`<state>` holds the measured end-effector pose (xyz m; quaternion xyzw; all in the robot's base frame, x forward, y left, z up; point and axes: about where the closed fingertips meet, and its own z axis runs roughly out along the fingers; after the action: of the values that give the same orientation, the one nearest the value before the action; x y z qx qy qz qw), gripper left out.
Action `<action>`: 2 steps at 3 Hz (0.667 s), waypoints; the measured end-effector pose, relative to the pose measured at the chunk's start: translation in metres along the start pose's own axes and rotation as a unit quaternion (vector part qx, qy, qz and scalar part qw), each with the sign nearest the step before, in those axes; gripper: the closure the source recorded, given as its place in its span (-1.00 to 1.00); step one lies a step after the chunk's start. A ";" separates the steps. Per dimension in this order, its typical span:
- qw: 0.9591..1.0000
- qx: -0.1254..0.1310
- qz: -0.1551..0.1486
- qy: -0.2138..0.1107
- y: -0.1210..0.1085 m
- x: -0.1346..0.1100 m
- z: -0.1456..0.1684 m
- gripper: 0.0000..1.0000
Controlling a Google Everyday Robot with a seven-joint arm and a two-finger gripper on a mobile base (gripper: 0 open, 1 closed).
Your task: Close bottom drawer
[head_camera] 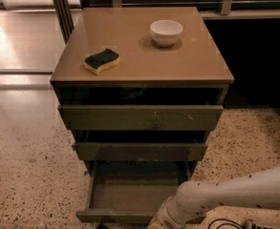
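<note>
1. Camera view: the bottom drawer (130, 194) stands pulled out, lowest in the bench (139, 63), its shallow tray open.
2. The hand (159, 222) (largely cut off at the lower edge) sits at the drawer's front lip, right of middle; whether it is clenched or released cannot be told.

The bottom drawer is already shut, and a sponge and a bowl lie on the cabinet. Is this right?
No: the camera view shows the bottom drawer pulled out, not shut. The sponge and bowl do lie on the cabinet. The gripper is at the picture's lower edge, by the drawer's front.
</note>
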<state>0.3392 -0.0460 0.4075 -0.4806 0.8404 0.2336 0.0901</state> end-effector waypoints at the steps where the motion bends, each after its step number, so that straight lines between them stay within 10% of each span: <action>1: 0.999 -0.024 0.026 -0.042 -0.068 0.000 0.025 1.00; 2: 0.999 -0.024 0.026 -0.042 -0.068 0.000 0.025 1.00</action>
<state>0.3953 -0.0629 0.3651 -0.4505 0.8423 0.2756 0.1079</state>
